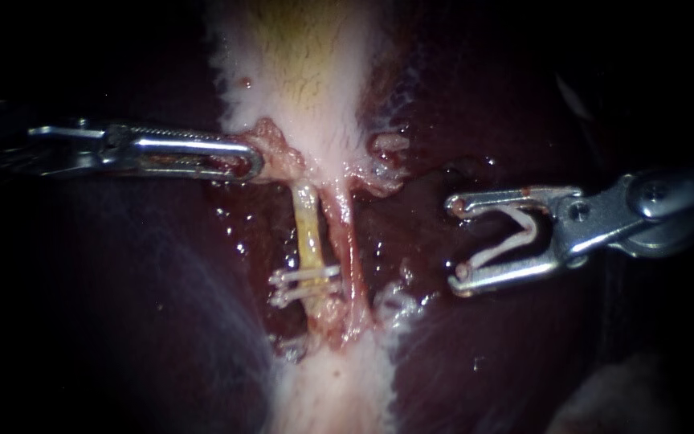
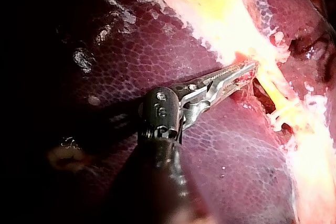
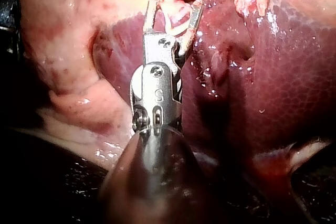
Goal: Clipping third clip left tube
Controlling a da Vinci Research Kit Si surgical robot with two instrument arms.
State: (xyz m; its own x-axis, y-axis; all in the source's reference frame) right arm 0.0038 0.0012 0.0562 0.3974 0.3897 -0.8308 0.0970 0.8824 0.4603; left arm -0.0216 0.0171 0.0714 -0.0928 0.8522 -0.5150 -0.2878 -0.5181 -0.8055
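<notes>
My right instrument [image 1: 455, 241] sits closest to the lens, spread wide yet holding a loaded clip [image 1: 516, 233] whose V touches both halves; its mouth faces the left tube [image 1: 308, 229], well apart across the view, with the redder right tube [image 1: 349, 241] between. That pale yellow tube runs from the gallbladder [image 1: 307, 72] down to two clips [image 1: 303, 283] across it, so its long axis lies crosswise to the mouth, and I judge the bare stretch above them the target. My left instrument [image 1: 251, 159], nearer the tube, is clenched on gallbladder tissue beside its upper end, over the liver [image 1: 162, 321]
</notes>
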